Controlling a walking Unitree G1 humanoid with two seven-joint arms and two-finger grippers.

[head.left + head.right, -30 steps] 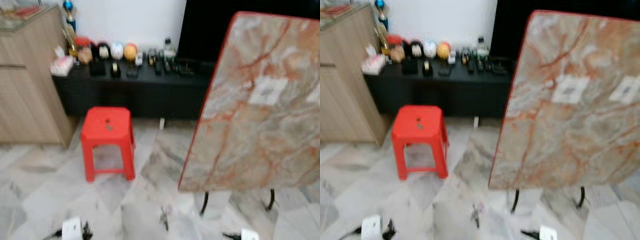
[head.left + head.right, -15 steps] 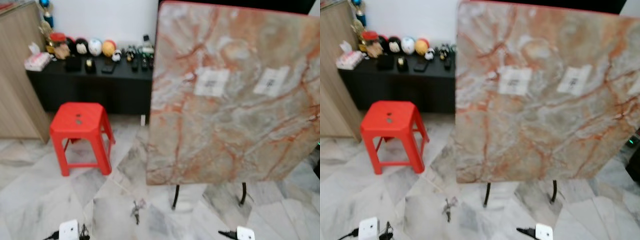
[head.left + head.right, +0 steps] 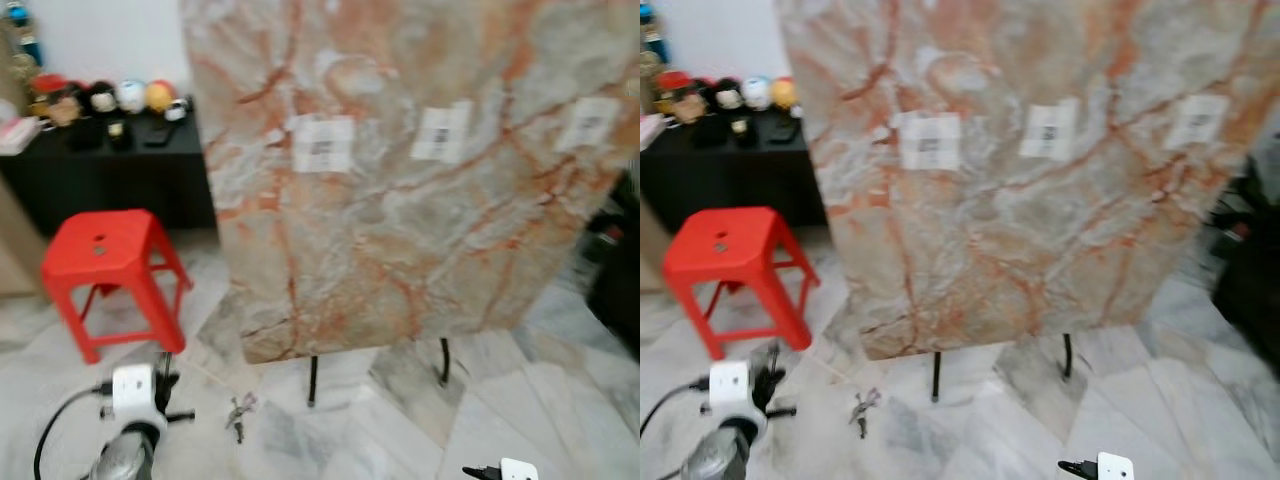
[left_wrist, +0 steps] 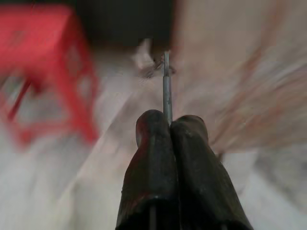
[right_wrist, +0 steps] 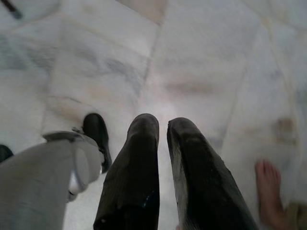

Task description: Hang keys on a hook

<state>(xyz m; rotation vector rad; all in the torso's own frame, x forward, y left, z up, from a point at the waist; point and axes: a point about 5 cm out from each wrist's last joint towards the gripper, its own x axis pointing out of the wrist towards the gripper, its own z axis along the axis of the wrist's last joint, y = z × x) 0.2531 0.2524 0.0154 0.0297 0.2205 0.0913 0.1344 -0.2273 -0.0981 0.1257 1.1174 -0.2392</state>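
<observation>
Low on the marble floor (image 3: 90,400), the keys (image 3: 238,413) lie in front of the upended marble tabletop (image 3: 400,170) near the red stool (image 3: 105,265), while the left gripper (image 4: 169,125) is pressed together on a thin metal rod (image 4: 166,86) and the right gripper (image 5: 163,125) hangs with fingers nearly together.
</observation>
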